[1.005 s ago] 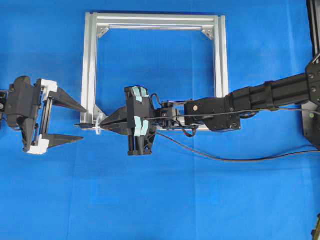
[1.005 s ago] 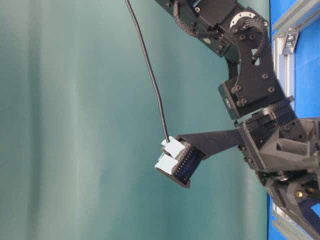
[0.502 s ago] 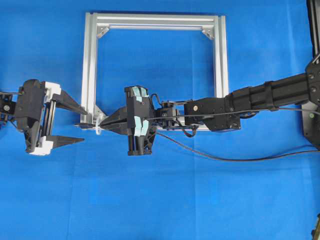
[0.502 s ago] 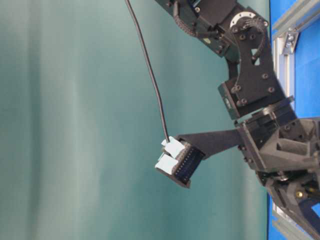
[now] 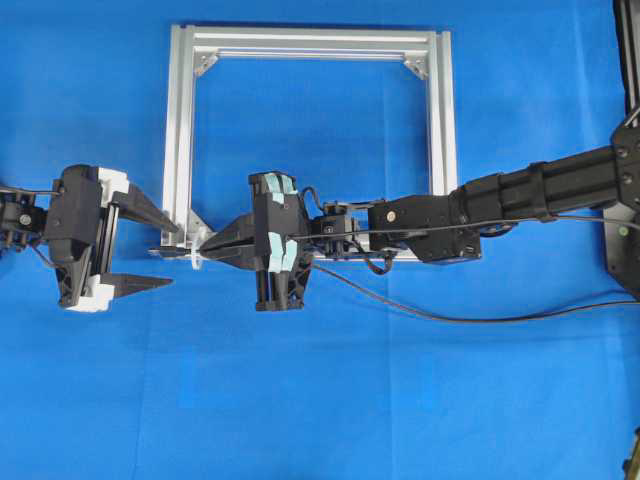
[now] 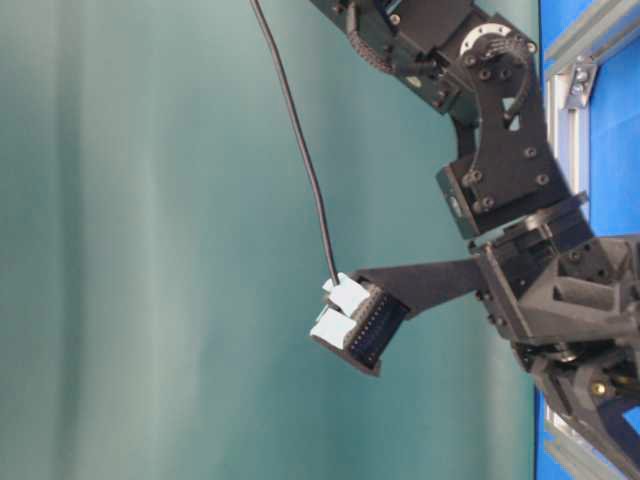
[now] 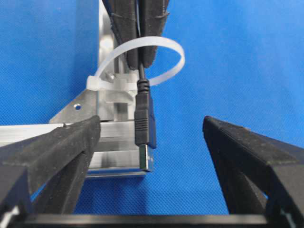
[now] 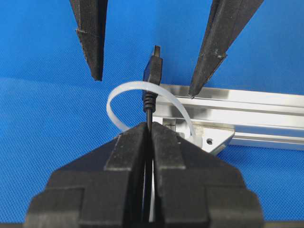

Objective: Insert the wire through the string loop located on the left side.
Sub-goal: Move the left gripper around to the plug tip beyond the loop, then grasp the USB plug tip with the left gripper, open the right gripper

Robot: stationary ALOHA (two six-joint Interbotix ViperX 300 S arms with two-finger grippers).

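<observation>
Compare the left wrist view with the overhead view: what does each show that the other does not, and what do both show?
Only the left wrist view shows the translucent string loop arching around the wire, with the plug and its metallic tip poking through toward the camera.

Only the overhead view shows the whole aluminium frame, the right arm, and the wire trailing over the blue cloth.

Both show the open left end effector facing the plug, and the right end effector shut on the wire.

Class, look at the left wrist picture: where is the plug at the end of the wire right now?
The plug hangs mid-frame, poking out through the string loop in front of the silver frame, between the left gripper's open fingers.
</observation>
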